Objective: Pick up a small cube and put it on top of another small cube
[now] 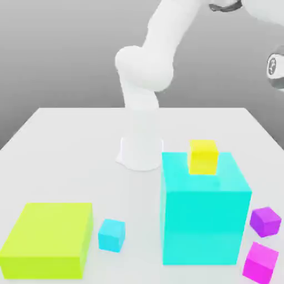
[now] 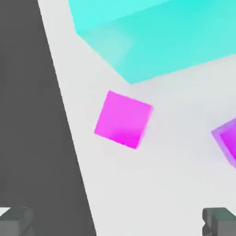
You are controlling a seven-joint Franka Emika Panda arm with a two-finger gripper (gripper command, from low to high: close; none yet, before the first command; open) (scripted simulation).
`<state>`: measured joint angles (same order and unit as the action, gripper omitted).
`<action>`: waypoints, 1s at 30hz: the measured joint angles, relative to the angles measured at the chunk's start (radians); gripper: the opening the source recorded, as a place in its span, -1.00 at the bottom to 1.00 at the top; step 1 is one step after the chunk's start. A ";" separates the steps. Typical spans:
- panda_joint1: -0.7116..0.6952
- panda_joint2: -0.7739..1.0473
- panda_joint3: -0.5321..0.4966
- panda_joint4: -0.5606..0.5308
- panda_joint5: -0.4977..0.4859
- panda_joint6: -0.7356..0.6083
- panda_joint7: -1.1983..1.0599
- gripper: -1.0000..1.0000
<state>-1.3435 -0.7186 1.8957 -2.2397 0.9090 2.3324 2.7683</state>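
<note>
The small magenta-pink cube point(image 1: 260, 262) rests on the white table near its front edge, at the exterior view's right. In the hand view this cube point(image 2: 123, 119) lies on the table below my gripper point(image 2: 117, 223), a little off the midline between the fingers. My two dark fingertips point(image 2: 16, 220) stand wide apart with nothing between them, so the gripper is open. The small light cyan-blue cube point(image 1: 112, 234) sits on the table toward the exterior view's left, between the lime block and the big cyan block.
A big cyan block point(image 1: 202, 216) stands beside the magenta cube with a small yellow cube point(image 1: 203, 156) on top. A small darker purple cube point(image 1: 265, 221) lies just behind the magenta one. A flat lime-green block point(image 1: 47, 238) sits front left. The arm's white base point(image 1: 140, 145) stands mid-table.
</note>
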 joint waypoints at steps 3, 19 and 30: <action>-0.174 -0.089 0.160 0.034 0.148 0.001 -0.006 0.00; 0.002 -0.013 -0.045 0.005 0.016 -0.034 0.019 -1.00; 0.275 0.033 -0.540 -0.135 -0.133 -0.070 -0.186 -1.00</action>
<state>-1.0686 -0.6852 1.3559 -2.3748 0.7761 2.2621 2.5825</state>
